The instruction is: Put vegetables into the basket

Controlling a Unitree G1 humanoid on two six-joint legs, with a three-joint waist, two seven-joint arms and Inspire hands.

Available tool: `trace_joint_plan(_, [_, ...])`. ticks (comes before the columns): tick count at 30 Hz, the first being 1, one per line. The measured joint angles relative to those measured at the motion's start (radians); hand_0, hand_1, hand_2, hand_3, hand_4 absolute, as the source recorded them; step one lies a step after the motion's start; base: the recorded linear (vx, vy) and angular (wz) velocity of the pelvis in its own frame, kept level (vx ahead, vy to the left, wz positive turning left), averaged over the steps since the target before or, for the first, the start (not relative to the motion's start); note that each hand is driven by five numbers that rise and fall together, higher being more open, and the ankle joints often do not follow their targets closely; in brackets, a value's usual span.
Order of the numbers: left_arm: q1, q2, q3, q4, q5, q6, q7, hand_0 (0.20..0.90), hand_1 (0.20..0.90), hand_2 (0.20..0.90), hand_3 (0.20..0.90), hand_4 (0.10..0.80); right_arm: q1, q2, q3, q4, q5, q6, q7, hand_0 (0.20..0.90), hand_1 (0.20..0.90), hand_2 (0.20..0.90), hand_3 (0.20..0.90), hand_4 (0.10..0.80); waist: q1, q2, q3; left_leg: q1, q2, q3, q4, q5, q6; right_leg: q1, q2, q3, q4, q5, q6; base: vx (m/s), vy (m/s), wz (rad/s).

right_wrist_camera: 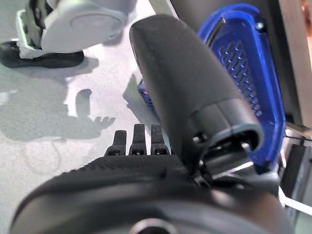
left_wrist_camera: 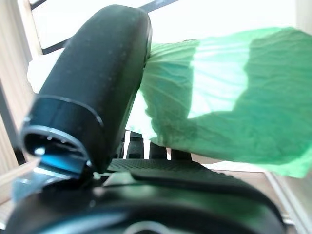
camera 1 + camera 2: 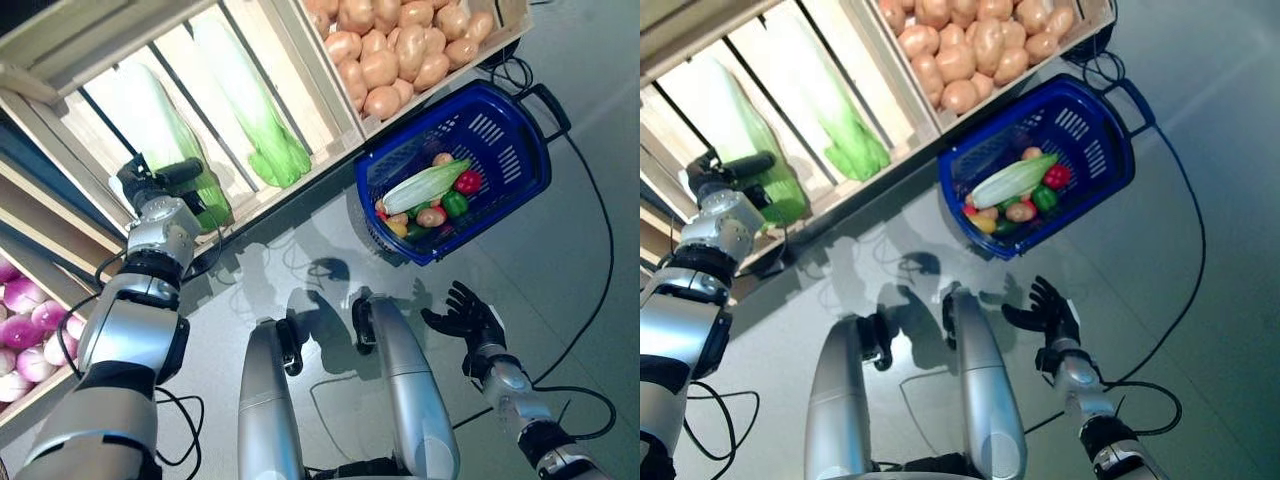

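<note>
Left hand (image 3: 150, 180) is at the crate (image 3: 265, 95), thumb and fingers closing around the leafy end of a cabbage (image 3: 160, 135) lying there. Right hand (image 3: 465, 315) hangs over the floor, fingers spread, empty. Blue basket (image 3: 520, 180) stands on the floor beside the crates, already holding mixed vegetables (image 3: 430, 195).
</note>
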Motion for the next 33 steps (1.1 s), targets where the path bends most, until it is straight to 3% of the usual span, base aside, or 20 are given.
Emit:
trace_joint_plan(10, [0.213,0.008,0.066,-0.262,0.102,-0.015,-0.017,0.3,0.3,0.3,0.3,0.4,0.122,0.023,-0.027,-0.17,-0.006,-0.003,-0.043,0.9,0.9,0.9,0.9,0.8,0.022,0.001,-0.019,0.293,-0.022,0.008,-0.266,0.059,-0.031,0.279,-0.014,-0.021,-0.204,0.015,-0.001,0.105,-0.026,0.06])
trace_joint_plan(13, [0.361,-0.002,0.069,-0.382,0.131,-0.015,-0.043,0.3,0.3,0.3,0.3,0.4,0.145,0.054,-0.05,-0.238,-0.008,-0.006,-0.058,0.9,0.9,0.9,0.9,0.8,0.034,0.01,-0.046,0.417,-0.029,0.009,-0.38,0.08,-0.037,0.398,-0.017,-0.035,-0.298,0.022,-0.001,0.115,-0.032,0.06])
trace_joint_plan(14, [0.409,-0.015,0.067,-0.408,0.135,-0.031,-0.062,0.3,0.3,0.3,0.3,0.4,0.163,0.059,-0.049,-0.261,-0.009,-0.007,-0.058,0.9,0.9,0.9,0.9,0.8,0.051,0.017,-0.102,0.434,-0.032,0.009,-0.416,0.086,-0.037,0.413,-0.018,-0.04,-0.329,0.023,0.0,0.111,-0.026,0.08])
trace_joint_plan(19, [0.589,-0.085,0.088,-0.526,0.228,-0.09,-0.103,0.3,0.3,0.3,0.3,0.4,0.175,0.094,-0.069,-0.352,-0.009,-0.008,-0.071,0.9,0.9,0.9,0.9,0.8,0.083,0.051,-0.188,0.603,-0.047,0.003,-0.607,0.136,-0.029,0.576,-0.024,-0.057,-0.489,0.054,0.019,0.084,-0.054,0.09])
trace_joint_plan(24, [0.731,-0.156,0.082,-0.671,0.339,-0.117,-0.142,0.3,0.3,0.3,0.3,0.4,0.17,0.126,-0.078,-0.392,0.0,-0.015,-0.059,0.9,0.9,0.9,0.9,0.8,0.122,0.061,-0.259,0.757,-0.059,0.0,-0.83,0.226,-0.02,0.717,-0.018,-0.07,-0.681,0.118,0.034,0.048,-0.083,0.07])
trace_joint_plan(26, [0.779,-0.188,0.057,-0.747,0.404,-0.135,-0.152,0.3,0.3,0.3,0.3,0.4,0.171,0.128,-0.081,-0.42,0.067,-0.021,-0.004,0.9,0.9,0.9,0.9,0.8,0.131,0.065,-0.28,0.83,-0.061,-0.008,-0.947,0.279,-0.014,0.796,-0.009,-0.089,-0.793,0.163,0.043,0.008,-0.078,0.15])
trace_joint_plan(30, [0.794,-0.212,0.029,-0.804,0.469,-0.169,-0.215,0.3,0.3,0.3,0.3,0.4,0.153,0.124,-0.082,-0.431,0.134,-0.022,0.201,0.9,0.9,0.9,0.9,0.8,0.155,0.071,-0.339,0.88,-0.063,-0.016,-1.054,0.327,-0.003,0.85,-0.003,-0.092,-0.902,0.211,0.058,0.012,-0.075,0.06])
trace_joint_plan(33, [0.794,-0.214,0.008,-0.843,0.508,-0.18,-0.243,0.3,0.3,0.3,0.3,0.4,0.122,0.119,-0.082,-0.432,0.158,-0.021,0.265,0.9,0.9,0.9,0.9,0.8,0.161,0.076,-0.359,0.911,-0.065,-0.02,-1.105,0.35,0.005,0.894,0.002,-0.096,-0.981,0.247,0.069,0.015,-0.06,0.05])
